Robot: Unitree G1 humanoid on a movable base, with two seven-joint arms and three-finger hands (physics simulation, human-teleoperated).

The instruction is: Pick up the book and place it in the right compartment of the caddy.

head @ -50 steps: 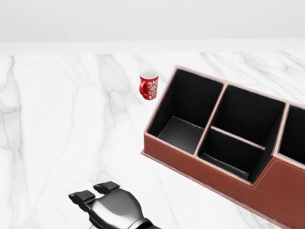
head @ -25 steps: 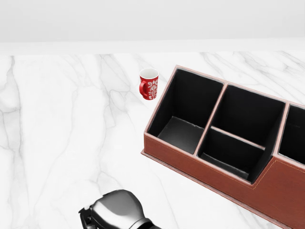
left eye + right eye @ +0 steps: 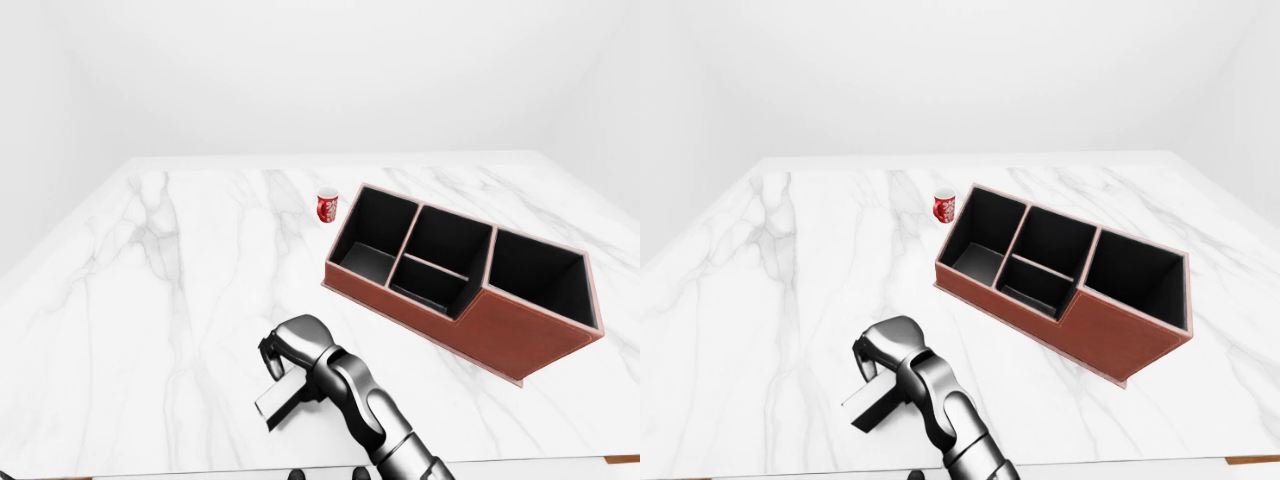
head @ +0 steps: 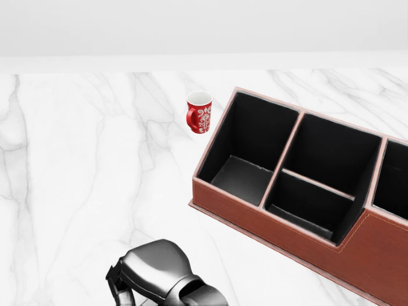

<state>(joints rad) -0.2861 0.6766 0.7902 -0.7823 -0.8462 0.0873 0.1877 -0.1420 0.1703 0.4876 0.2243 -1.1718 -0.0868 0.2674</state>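
Note:
The book (image 3: 280, 399) is a thin grey slab at the bottom of the left-eye view, tilted, with one end under my right hand (image 3: 272, 362). The hand's dark fingers (image 3: 267, 352) curl down round the book's upper end, shut on it. In the head view the hand's glossy back (image 4: 156, 271), some fingers and the wrist show and the book is mostly hidden. The brown caddy (image 3: 500, 325) with black insides stands to the right of the hand, set at an angle. Its large right compartment (image 3: 535, 272) holds nothing. My left hand does not show.
A red mug with a white pattern (image 3: 327, 207) stands just past the caddy's left corner. The caddy's left part splits into three smaller compartments (image 3: 365, 250). The white marble table (image 3: 160, 300) ends just below the hand.
My right hand's fingers, stretched out flat a second ago, have curled under. The back of the hand has since rolled up and the wrist has come into the head view.

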